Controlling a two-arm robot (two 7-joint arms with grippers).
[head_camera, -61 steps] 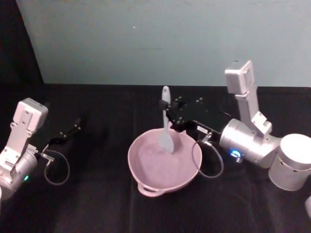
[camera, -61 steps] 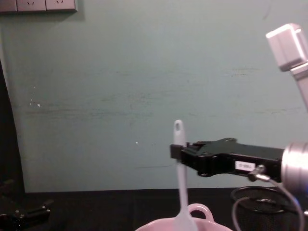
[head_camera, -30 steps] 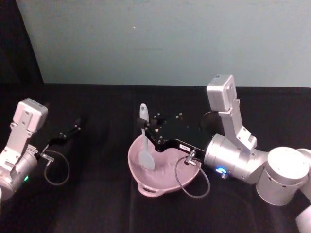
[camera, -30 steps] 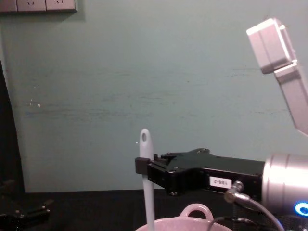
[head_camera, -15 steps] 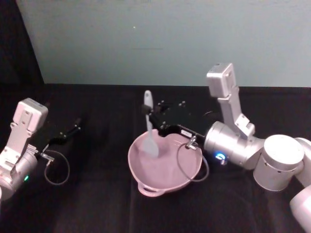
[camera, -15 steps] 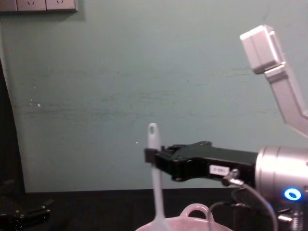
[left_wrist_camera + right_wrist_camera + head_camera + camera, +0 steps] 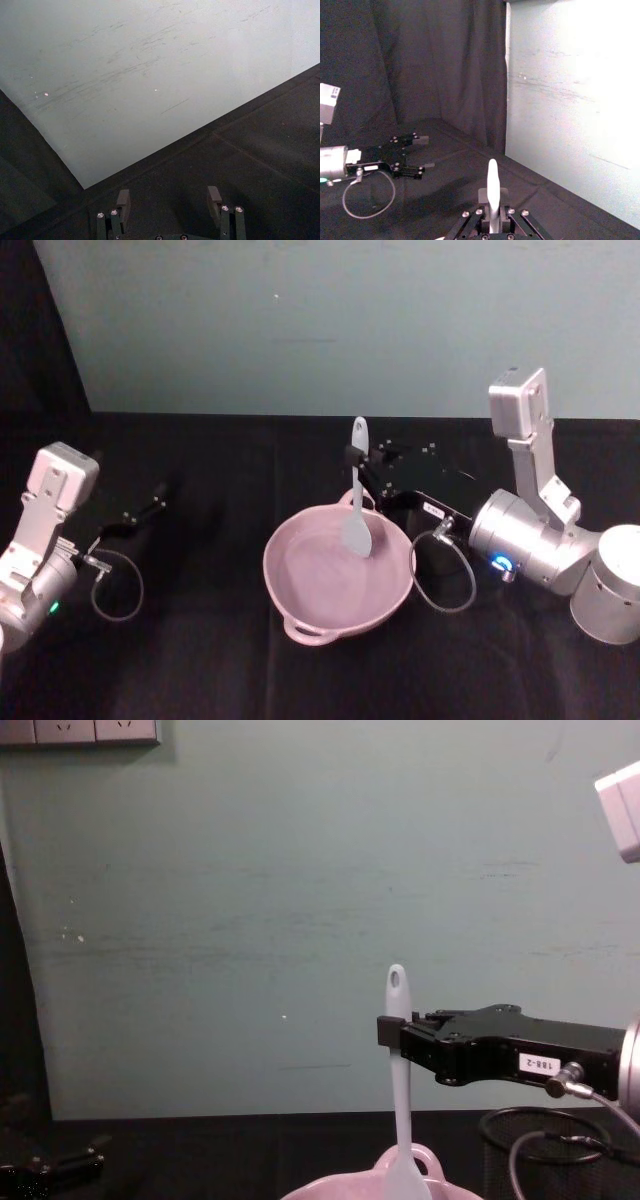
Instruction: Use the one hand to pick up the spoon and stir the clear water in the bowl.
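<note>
The spoon (image 7: 357, 495) stands upright, its scoop inside the far right part of the bowl (image 7: 300, 585) at the centre of the counter (image 7: 200, 640). The right hand (image 7: 362, 462) clamps the handle near its tip. The left hand (image 7: 150, 505), fingers wide, is at the left.

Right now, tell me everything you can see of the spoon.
The spoon is long, slim and white, plastic by its look, with a small hole at the handle tip and a flat broad scoop. It stands nearly upright, scoop down. The right gripper is shut on the upper handle, just below the hole. The scoop hangs inside the pink bowl, toward its far right side; whether it touches the water cannot be told.
</note>
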